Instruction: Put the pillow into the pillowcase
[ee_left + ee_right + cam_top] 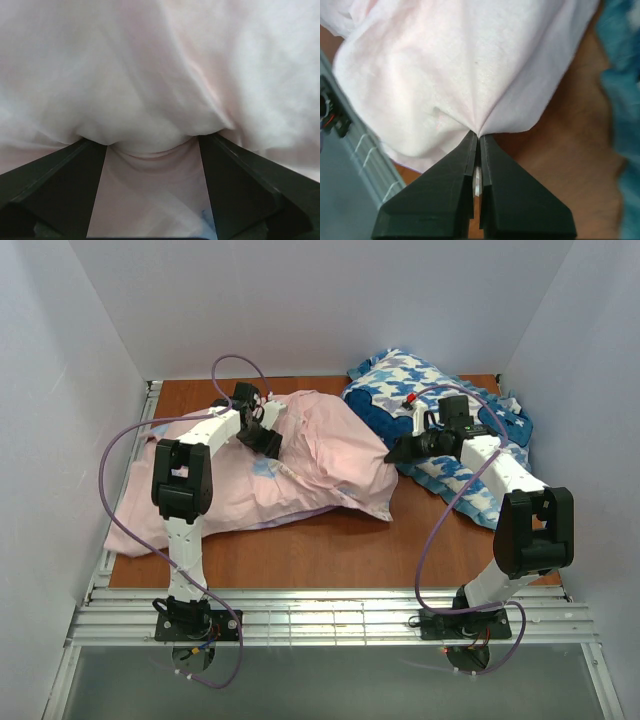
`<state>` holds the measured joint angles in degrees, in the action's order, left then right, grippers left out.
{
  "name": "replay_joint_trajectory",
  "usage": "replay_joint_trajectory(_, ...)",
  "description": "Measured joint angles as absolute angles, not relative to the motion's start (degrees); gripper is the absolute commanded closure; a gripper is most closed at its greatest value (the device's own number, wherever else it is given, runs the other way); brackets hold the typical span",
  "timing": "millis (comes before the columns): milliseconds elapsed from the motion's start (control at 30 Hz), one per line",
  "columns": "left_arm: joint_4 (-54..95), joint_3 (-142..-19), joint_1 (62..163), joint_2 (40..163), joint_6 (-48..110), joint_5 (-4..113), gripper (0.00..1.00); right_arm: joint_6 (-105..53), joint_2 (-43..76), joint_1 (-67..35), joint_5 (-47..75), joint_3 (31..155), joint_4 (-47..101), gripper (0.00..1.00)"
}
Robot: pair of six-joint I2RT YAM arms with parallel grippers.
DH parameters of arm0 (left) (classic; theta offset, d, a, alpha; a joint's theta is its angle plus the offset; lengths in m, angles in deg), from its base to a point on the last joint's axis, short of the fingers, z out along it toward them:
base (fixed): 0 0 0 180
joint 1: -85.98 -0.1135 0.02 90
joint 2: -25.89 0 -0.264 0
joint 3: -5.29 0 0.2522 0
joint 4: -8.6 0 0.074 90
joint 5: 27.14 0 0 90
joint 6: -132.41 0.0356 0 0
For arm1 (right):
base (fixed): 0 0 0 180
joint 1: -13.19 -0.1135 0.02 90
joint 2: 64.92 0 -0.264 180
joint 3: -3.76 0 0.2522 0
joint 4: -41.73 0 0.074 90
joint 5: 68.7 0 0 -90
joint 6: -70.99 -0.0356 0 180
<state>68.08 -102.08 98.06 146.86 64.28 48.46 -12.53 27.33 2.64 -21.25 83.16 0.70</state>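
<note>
The pale pink pillowcase [310, 465] lies puffed up across the left and middle of the brown table [330, 550]. The pillow is in plain view, outside the case. My left gripper [265, 435] sits on the case's far upper part. In the left wrist view its jaws stand wide apart, open, with the pink fabric [160, 75] bulging between the fingertips [92, 142]. My right gripper [392, 453] is at the case's right edge. In the right wrist view it [479, 135] is shut on a pinched fold of the pillowcase [445, 75], and creases fan out from the tips.
The blue-and-white patterned pillow [400, 380] lies at the back right, under and behind my right arm, and shows as blue cloth [625, 75] in the right wrist view. White walls close in on three sides. A metal rail [330, 615] runs along the near edge.
</note>
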Motion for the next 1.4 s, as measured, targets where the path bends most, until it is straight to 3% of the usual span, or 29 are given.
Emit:
replay_joint_trajectory(67, 66.5, -108.0, 98.7, 150.3, 64.2, 48.7, 0.24, -12.1, 27.6, 4.2, -19.2, 87.0, 1.3, 0.99)
replay_joint_trajectory(200, 66.2, -108.3, 97.8, 148.0, 65.6, 47.4, 0.19, -7.7, 28.6, 4.9, -17.1, 91.8, -1.2, 0.33)
replay_joint_trajectory(267, 65.1, -101.0, 96.3, 141.6, 68.1, 46.0, 0.18, -4.3, 27.3, 4.8, -15.6, 91.3, -2.2, 0.17)
replay_joint_trajectory(300, 65.8, -96.2, 95.2, 137.2, 69.8, 45.7, 0.15, -2.1, 25.8, 4.5, -14.0, 89.8, -2.5, 0.03)
replay_joint_trajectory(400, 68.6, -83.2, 90.4, 121.3, 75.2, 45.3, 0.14, 4.4, 18.4, 1.5, -7.6, 82.0, -3.7, 0.01)
replay_joint_trajectory(533, 72.1, -74.4, 82.5, 102.9, 82.1, 45.3, 0.14, 9.9, 8.8, -10.2, 0.3, 72.7, -3.9, 0.02)
replay_joint_trajectory(633, 73.4, -68.7, 76.5, 96.0, 87.1, 45.9, 0.14, 11.4, 6.9, -18.2, 4.3, 68.5, -2.9, 0.01)
replay_joint_trajectory(933, 73.6, -56.6, 60.7, 96.3, 99.2, 48.7, 0.13, 8.7, 15.4, -35.9, 18.1, 63.1, 6.6, 0.01)
replay_joint_trajectory(1133, 65.1, -50.5, 59.3, 96.8, 104.5, 51.0, 0.12, 3.7, 23.4, -38.3, 29.3, 63.2, 14.8, 0.05)
replay_joint_trajectory(1167, 63.3, -49.4, 59.3, 97.5, 104.9, 51.6, 0.12, 3.0, 24.2, -38.3, 31.3, 63.3, 17.1, 0.09)
replay_joint_trajectory(1267, 58.7, -47.2, 59.2, 100.7, 105.9, 53.1, 0.15, 1.9, 26.2, -38.3, 36.5, 63.3, 22.8, 0.36)
replay_joint_trajectory(1300, 57.1, -46.7, 59.1, 102.0, 106.0, 53.6, 0.18, 1.7, 26.7, -38.2, 37.8, 63.0, 24.2, 0.66)
replay_joint_trajectory(1333, 56.6, -46.9, 58.9, 102.8, 106.1, 53.5, 0.28, 1.6, 26.9, -38.0, 38.9, 62.7, 25.0, 0.84)
replay_joint_trajectory(1367, 55.3, -46.9, 58.6, 103.1, 106.0, 53.5, 0.37, 1.7, 26.9, -37.6, 39.5, 62.3, 25.2, 0.98)
replay_joint_trajectory(1400, 54.6, -47.0, 58.2, 103.5, 106.0, 53.4, 0.45, 1.8, 26.6, -37.0, 39.9, 61.6, 25.1, 0.99)
